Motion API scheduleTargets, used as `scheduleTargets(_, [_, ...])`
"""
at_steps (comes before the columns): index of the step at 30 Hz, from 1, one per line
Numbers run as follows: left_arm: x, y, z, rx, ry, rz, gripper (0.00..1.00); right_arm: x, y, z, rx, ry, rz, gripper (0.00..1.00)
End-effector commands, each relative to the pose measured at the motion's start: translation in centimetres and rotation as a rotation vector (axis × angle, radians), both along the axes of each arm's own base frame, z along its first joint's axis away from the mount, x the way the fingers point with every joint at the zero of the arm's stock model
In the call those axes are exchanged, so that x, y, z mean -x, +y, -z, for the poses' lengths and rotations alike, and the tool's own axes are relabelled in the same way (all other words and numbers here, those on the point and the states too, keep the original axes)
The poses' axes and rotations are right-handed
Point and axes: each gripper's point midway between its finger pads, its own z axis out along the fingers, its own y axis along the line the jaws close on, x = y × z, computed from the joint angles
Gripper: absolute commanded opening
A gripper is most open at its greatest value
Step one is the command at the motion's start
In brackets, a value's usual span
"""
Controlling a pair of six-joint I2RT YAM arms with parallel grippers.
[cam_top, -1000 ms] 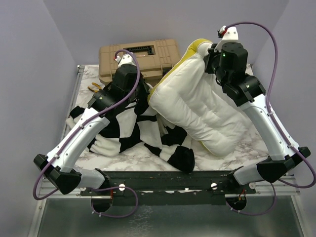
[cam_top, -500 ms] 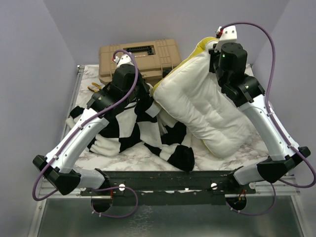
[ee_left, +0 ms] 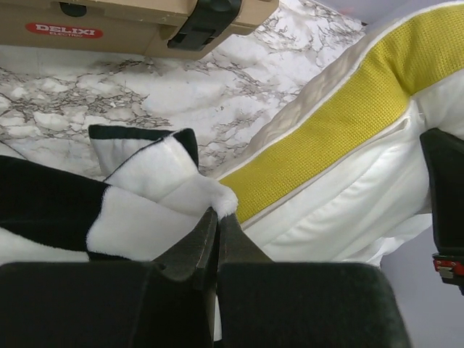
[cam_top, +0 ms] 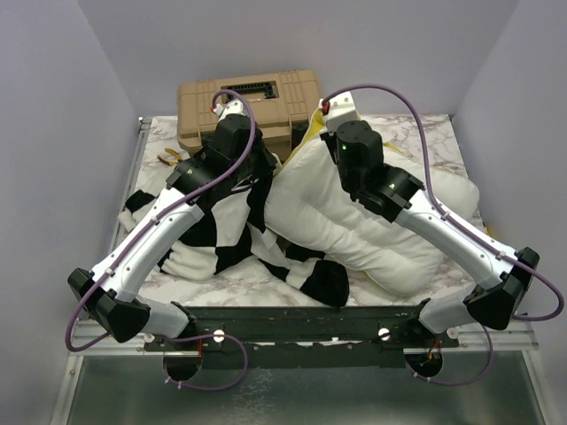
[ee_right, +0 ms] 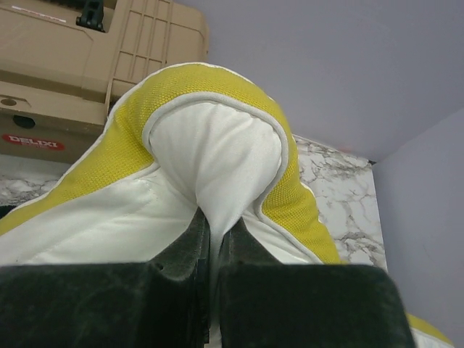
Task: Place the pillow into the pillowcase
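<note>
The white pillow [cam_top: 354,221] with a yellow edge strip lies across the table's middle and right. Its left end touches the black and cream checkered pillowcase [cam_top: 221,230], which lies crumpled at the left. My left gripper [ee_left: 216,216] is shut on a fleecy edge of the pillowcase [ee_left: 145,210], right beside the pillow's yellow strip [ee_left: 326,123]. My right gripper [ee_right: 215,217] is shut on a pinched fold of the pillow [ee_right: 217,159] at its far end. In the top view the left gripper [cam_top: 257,173] and right gripper [cam_top: 330,142] are mostly hidden by their wrists.
A tan toolbox [cam_top: 248,106] stands at the back of the marble table [cam_top: 416,133], just behind both grippers; it also shows in the left wrist view [ee_left: 130,22] and the right wrist view [ee_right: 87,58]. Grey walls close in on both sides.
My right arm has swung left and down with the pillow's far end, pushing the pillow toward the pillowcase. The left gripper has kept its hold and shifted slightly right.
</note>
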Motion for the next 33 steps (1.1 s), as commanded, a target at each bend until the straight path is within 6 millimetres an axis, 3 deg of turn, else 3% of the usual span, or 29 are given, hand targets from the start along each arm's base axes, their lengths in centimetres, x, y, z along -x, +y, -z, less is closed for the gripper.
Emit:
scheduleTargets(1, [-0.3, -1.1, -2.6, 0.115, -0.036, 0.004, 0.00, 0.0, -1.4, -2.7, -0.036, -0.112, 0.103, 0.00])
scheduleTargets(11, [0.1, -1.9, -2.3, 0.198, -0.017, 0.013, 0.00, 0.7, -2.9, -6.0, -0.143, -0.278, 0.139, 0.00])
scheduleTargets(17, [0.1, -2.6, -2.6, 0.238, -0.008, 0.027, 0.00, 0.5, -4.0, -6.0, -0.002, -0.357, 0.244, 0.00])
scheduleTargets(20, [0.0, -2.7, -2.7, 0.253, -0.004, 0.023, 0.00, 1.0, -2.7, -5.1, 0.100, -0.387, 0.245, 0.00])
scheduleTargets(26, [-0.4, -2.6, -2.7, 0.276, -0.008, 0.003, 0.00, 2.4, 0.9, -1.1, 0.145, -0.319, 0.169, 0.00])
scheduleTargets(29, [-0.7, -2.2, -2.4, 0.289, -0.005, -0.018, 0.00, 3.5, 4.7, 1.1, 0.031, -0.140, -0.070, 0.00])
scheduleTargets(31, [-0.8, -2.1, -2.1, 0.301, 0.003, -0.029, 0.00, 5.7, 7.0, 3.3, -0.050, 0.004, -0.269, 0.00])
scheduleTargets(33, [-1.1, -1.8, -1.7, 0.305, 0.004, -0.042, 0.00, 7.7, 9.0, 4.2, -0.139, 0.059, -0.426, 0.00])
